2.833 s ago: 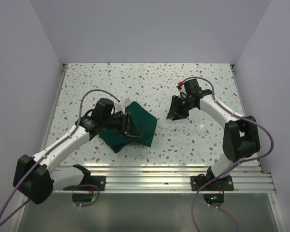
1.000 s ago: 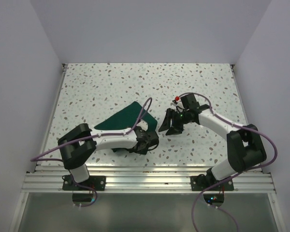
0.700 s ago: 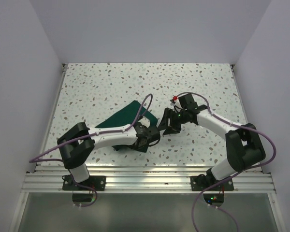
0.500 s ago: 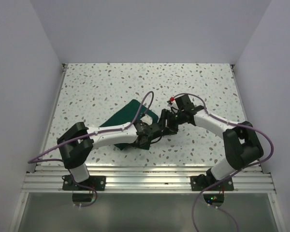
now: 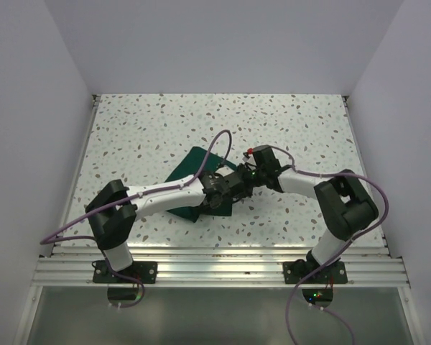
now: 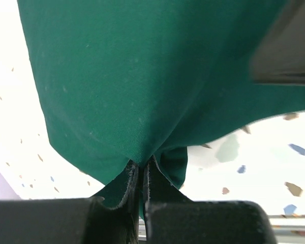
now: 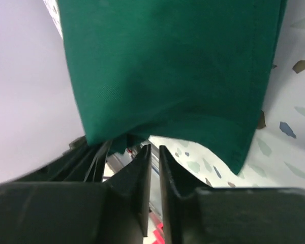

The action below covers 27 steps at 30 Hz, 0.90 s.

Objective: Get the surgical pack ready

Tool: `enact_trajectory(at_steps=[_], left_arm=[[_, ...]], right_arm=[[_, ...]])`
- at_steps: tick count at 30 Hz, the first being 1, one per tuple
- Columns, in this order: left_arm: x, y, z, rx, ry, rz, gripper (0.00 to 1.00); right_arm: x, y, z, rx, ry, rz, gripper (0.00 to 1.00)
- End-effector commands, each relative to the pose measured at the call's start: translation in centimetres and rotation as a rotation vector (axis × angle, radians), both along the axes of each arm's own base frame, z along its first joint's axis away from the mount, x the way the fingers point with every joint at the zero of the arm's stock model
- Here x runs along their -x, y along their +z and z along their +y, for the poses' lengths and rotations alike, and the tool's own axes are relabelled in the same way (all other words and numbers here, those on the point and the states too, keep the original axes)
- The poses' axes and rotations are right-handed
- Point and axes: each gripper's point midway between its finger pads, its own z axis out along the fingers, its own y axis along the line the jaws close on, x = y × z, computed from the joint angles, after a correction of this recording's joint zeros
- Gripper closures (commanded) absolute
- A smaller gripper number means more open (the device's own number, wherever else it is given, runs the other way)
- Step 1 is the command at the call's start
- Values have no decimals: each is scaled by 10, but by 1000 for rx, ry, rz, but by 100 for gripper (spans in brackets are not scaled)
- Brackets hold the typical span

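The surgical pack is a dark green fabric drape (image 5: 185, 175) lying folded on the speckled table, left of centre. My left gripper (image 5: 218, 196) is at the middle of the drape's near edge. In the left wrist view that gripper (image 6: 141, 165) is shut on a pinched fold of the green drape (image 6: 142, 76). My right gripper (image 5: 235, 184) has come in from the right and almost meets the left one. In the right wrist view its tips (image 7: 155, 148) stand a narrow gap apart just under the drape's (image 7: 168, 66) edge, with nothing between them.
The left arm's purple cable (image 5: 220, 144) loops over the drape. An aluminium rail (image 5: 223, 262) runs along the near edge, and walls close in the table (image 5: 294, 129) on three sides. The left gripper's dark body (image 7: 84, 155) shows close beside the right fingers.
The left gripper closed on the drape's near edge and carried it a little up and right. The right gripper slid left to the drape and its jaws narrowed.
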Motion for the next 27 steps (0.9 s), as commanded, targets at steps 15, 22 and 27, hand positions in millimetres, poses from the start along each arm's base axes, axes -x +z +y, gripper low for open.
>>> enact_trajectory(at_steps=[15,22,27], left_arm=[[-12,45,-68,279,-139,47,100],[-13,53,-78,313,-163,47,100],[-11,49,-74,320,-150,51,100]], right_arm=[[-30,-5,73,-184,-88,-39,94],[-40,16,103,-334,-85,-130,93],[-35,-3,86,-230,-48,-117,87]])
